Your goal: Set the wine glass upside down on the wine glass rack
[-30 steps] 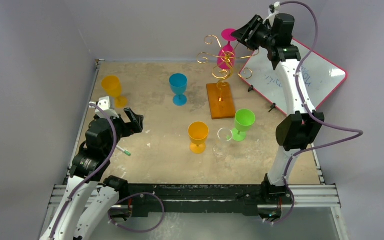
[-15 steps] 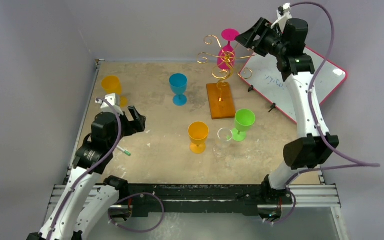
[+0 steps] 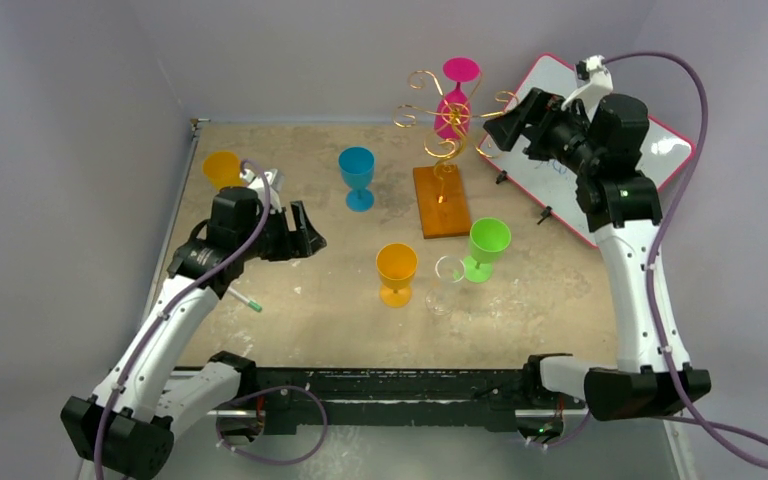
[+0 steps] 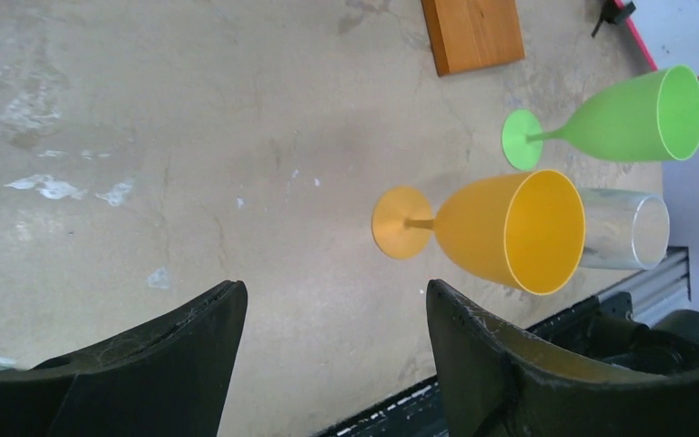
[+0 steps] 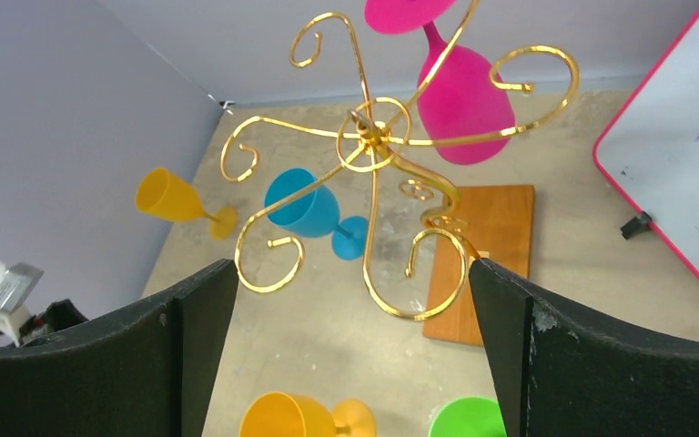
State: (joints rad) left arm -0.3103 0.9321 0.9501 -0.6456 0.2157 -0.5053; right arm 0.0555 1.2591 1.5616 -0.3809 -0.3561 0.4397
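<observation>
The gold wire rack [image 3: 440, 130] stands on its orange-brown wooden base [image 3: 440, 200] at the back middle; it also shows in the right wrist view [image 5: 373, 146]. A pink wine glass [image 3: 454, 105] hangs upside down on it, also in the right wrist view [image 5: 464, 100]. An orange glass [image 3: 397, 270], a green glass [image 3: 486, 247] and a clear glass [image 3: 447, 283] stand upright in front. A blue glass [image 3: 357, 175] and another orange glass [image 3: 222, 170] stand further back. My right gripper [image 3: 505, 125] is open and empty beside the rack. My left gripper [image 3: 305, 235] is open and empty, left of the orange glass [image 4: 501, 228].
A pink-framed whiteboard [image 3: 600, 140] lies at the back right under my right arm. A small green-tipped pen [image 3: 247, 301] lies near the left edge. Grey walls close the back and sides.
My right gripper has drawn back right and slightly up from the rack, leaving the pink glass hanging. My left gripper has moved forward and right toward the middle glasses.
</observation>
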